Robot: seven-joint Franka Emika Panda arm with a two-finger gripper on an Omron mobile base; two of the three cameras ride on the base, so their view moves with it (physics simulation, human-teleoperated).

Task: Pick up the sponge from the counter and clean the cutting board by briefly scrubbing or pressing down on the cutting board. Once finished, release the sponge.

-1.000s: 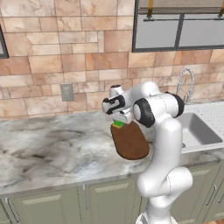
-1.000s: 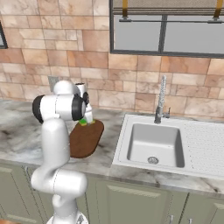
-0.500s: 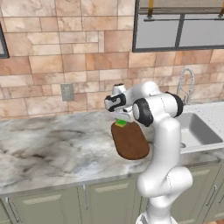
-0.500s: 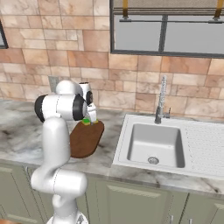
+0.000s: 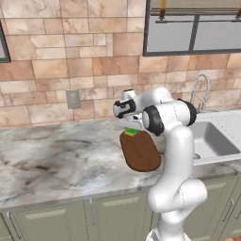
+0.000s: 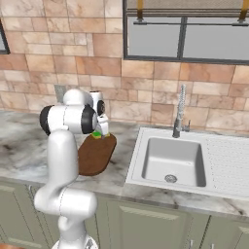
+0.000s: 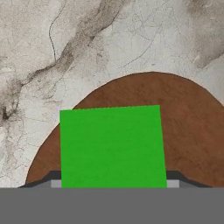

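Observation:
The green sponge (image 5: 132, 132) (image 6: 98, 134) lies flat on the far rounded end of the dark brown cutting board (image 5: 141, 153) (image 6: 95, 155), which rests on the marbled counter (image 5: 56, 160) (image 6: 19, 146). My gripper (image 5: 131, 127) (image 6: 101, 130) points down right over the sponge. In the hand view the sponge (image 7: 111, 144) sits on the board (image 7: 188, 127) between the two dark fingertips (image 7: 52, 176), which flank its sides. The jaws stand open about the sponge's width. The sponge's near edge is cut off at the bottom of that view.
A white sink (image 5: 212, 139) (image 6: 175, 160) with a faucet (image 5: 200, 89) (image 6: 180, 112) sits right of the board. The brick wall with an outlet (image 5: 73, 99) runs close behind the gripper. Bare counter stretches to the left.
The sponge has slid a little further along the board's far end with the hand. The hand has moved slightly to the right and the jaws still hold the sponge.

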